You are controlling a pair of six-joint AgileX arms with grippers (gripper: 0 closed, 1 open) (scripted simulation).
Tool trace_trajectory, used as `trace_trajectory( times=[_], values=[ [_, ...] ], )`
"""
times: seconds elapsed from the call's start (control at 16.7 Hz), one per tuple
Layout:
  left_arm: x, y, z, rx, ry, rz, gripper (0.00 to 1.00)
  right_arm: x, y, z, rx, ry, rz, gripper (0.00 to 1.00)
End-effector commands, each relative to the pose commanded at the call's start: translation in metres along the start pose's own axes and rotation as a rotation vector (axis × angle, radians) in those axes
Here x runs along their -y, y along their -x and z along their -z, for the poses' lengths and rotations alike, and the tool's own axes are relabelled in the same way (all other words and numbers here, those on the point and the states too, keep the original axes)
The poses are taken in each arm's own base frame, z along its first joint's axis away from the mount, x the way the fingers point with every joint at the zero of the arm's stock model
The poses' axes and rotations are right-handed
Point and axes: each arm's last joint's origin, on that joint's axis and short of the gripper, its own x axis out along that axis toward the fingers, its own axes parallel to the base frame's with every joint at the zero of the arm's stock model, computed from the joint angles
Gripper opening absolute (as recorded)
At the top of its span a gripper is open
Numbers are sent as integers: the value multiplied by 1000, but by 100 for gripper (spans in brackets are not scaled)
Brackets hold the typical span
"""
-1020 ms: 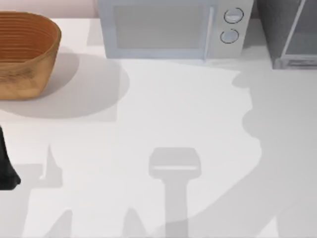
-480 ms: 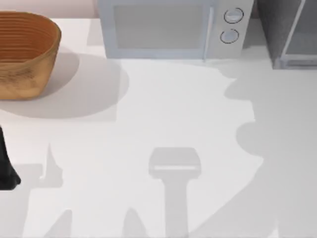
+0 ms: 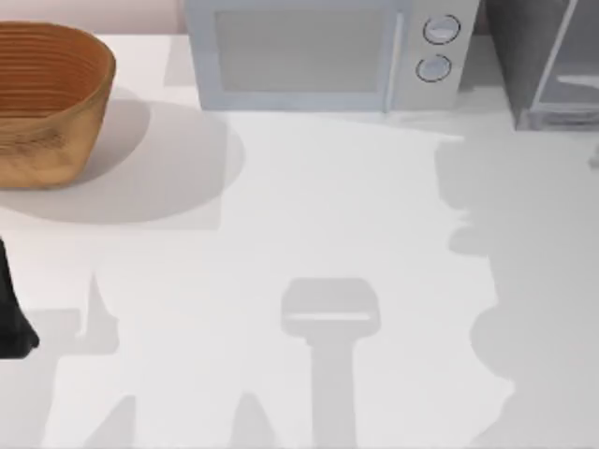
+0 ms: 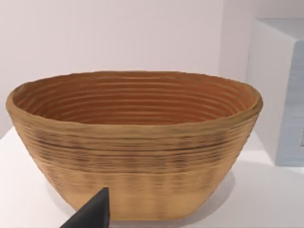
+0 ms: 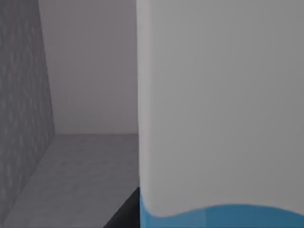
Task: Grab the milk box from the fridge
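Top view: fridge (image 3: 547, 61) stood at table's (image 3: 356, 206) far right corner, right of microwave (image 3: 323, 54) with its 2 dials. Wicker basket (image 3: 51, 98) sat far left. My left arm (image 3: 11, 313) was parked at left edge; left wrist view faced basket (image 4: 135, 142), 1 dark fingertip (image 4: 92, 213) visible, spread of fingers — could not tell. Right wrist view: milk box (image 5: 221, 109) very close, white face with blue below, standing on fridge's grey inner floor (image 5: 80, 166). Right gripper's fingers — could not tell.
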Motion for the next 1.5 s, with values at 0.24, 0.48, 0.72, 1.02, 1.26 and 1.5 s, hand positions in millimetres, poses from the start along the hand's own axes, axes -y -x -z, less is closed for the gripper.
trace_trajectory(
  times=[0.24, 0.48, 0.72, 1.02, 1.26, 1.5],
  values=[
    [0, 0, 0, 0, 0, 0, 100, -2, -1, 2, -5, -3, -4, 0],
    [0, 0, 0, 0, 0, 0, 100, -8, 5, -10, 3, 1, -9, 0],
    [0, 0, 0, 0, 0, 0, 100, -28, 32, -40, 14, 9, -13, 0],
    [0, 0, 0, 0, 0, 0, 100, -62, 105, -73, 24, 10, -11, 0],
    [0, 0, 0, 0, 0, 0, 100, -84, 173, -66, 26, 3, -9, 0],
    [0, 0, 0, 0, 0, 0, 100, -96, 219, -34, 23, -3, -9, 0]
  ],
)
